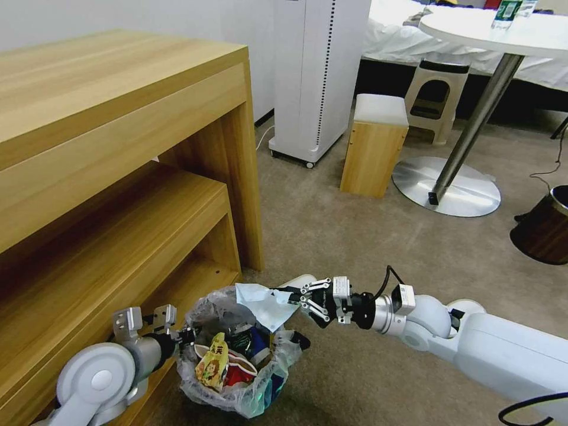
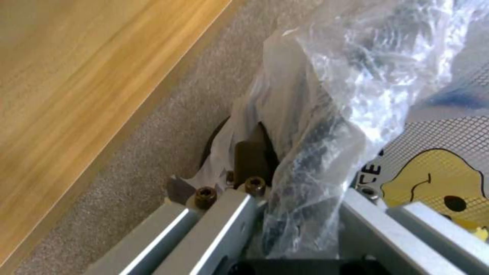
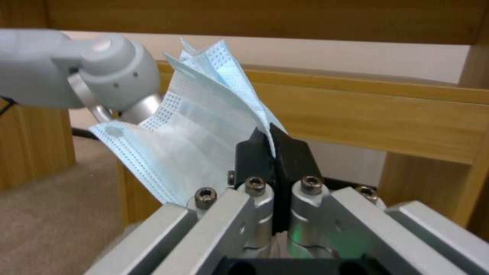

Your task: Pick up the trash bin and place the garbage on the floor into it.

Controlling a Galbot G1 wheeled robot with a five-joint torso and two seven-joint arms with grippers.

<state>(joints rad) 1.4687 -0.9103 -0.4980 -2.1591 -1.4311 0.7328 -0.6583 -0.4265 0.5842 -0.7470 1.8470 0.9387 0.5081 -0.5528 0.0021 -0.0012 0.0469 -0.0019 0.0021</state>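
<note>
The trash bin (image 1: 204,390) hangs low at the bottom of the head view, its crinkled clear bag (image 2: 331,107) spilling over the rim. My left gripper (image 1: 184,335) is shut on that rim and bag, one dark finger (image 2: 250,156) pressed against the plastic. Garbage lies inside: a yellow snack packet (image 1: 213,364) and a red wrapper (image 1: 238,376). A light-blue face mask (image 1: 260,303) dangles over the bin's opening, pinched in my shut right gripper (image 1: 291,299). In the right wrist view the black pads (image 3: 255,152) clamp the mask (image 3: 198,130). Beige floor (image 1: 355,248) stretches ahead.
A tall wooden shelf unit (image 1: 118,154) stands close on the left. Farther off are a white floor appliance (image 1: 316,77), a small wooden stool (image 1: 374,145), a round white table (image 1: 503,35) on a metal base (image 1: 447,186), and a brown bin (image 1: 544,228) at the right.
</note>
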